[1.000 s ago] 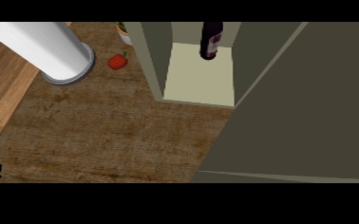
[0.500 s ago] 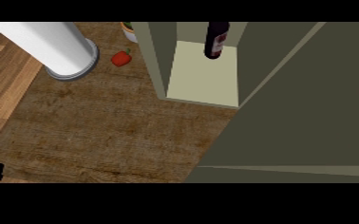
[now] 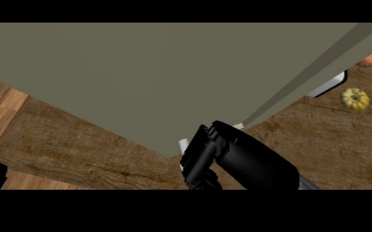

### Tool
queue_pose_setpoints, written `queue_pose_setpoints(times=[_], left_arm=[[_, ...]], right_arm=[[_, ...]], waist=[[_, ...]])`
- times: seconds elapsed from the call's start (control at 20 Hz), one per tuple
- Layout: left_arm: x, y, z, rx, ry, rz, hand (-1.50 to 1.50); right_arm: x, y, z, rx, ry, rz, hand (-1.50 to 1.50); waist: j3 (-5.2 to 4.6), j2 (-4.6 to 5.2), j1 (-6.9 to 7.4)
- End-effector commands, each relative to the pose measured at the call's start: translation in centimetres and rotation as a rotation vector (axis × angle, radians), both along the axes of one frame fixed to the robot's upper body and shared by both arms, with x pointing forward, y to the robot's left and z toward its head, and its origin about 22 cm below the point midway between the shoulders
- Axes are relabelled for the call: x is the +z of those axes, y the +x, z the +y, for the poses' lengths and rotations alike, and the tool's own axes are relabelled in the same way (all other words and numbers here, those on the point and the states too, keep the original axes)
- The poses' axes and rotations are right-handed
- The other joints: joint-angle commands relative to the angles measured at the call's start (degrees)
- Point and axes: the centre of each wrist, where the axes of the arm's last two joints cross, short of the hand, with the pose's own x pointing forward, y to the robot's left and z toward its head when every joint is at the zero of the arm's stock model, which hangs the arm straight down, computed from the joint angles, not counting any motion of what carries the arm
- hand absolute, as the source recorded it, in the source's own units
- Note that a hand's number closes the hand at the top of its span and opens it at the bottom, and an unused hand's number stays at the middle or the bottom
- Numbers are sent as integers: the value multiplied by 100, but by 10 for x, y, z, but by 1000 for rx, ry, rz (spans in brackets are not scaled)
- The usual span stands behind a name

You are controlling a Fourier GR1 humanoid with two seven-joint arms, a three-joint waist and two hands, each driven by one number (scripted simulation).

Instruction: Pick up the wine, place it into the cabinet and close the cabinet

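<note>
Wooden counter (image 3: pixel 87 147) fills the near side, brown and grainy, with a lighter strip at the far left. Over on the right a little yellow ribbed pumpkin-looking thing (image 3: pixel 355 99) sits on it. Just left of that is a white-edged slab (image 3: pixel 327 85) I can't identify.

My right hand (image 3: pixel 236 159) comes in from the near edge, a little right of centre, and I see it from its back and side. The black palm is tilted. The fingers (image 3: pixel 198 152) lie side by side, bent at the knuckles, pointing toward the near edge, and curl round nothing. A short piece of my grey right forearm (image 3: pixel 308 184) shows behind it at the near edge. Of my left hand (image 3: pixel 2 173) only a black sliver shows at the near left edge.
</note>
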Motion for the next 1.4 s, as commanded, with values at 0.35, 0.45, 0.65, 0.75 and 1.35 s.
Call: queue_pose_setpoints(times=[0.35, 0.45, 0.65, 0.75, 1.35], left_arm=[[4, 10, -5, -46, -6, -15, 150], [8, 14, -7, -65, -11, -28, 150], [7, 17, -10, -71, -4, -35, 150], [6, 17, -10, -75, -17, -36, 150], [2, 20, -7, -29, -21, -31, 150]], right_arm=[[46, 79, 54, -241, -61, -73, 150], [58, 93, 61, -279, -65, -87, 150], [71, 119, 74, -321, -77, -63, 150], [75, 131, 75, -323, -76, -29, 150], [48, 169, 43, -434, 13, 205, 150]], waist=[[18, 107, 343], [24, 113, 328], [37, 157, 372], [36, 203, 421], [62, 243, 96]])
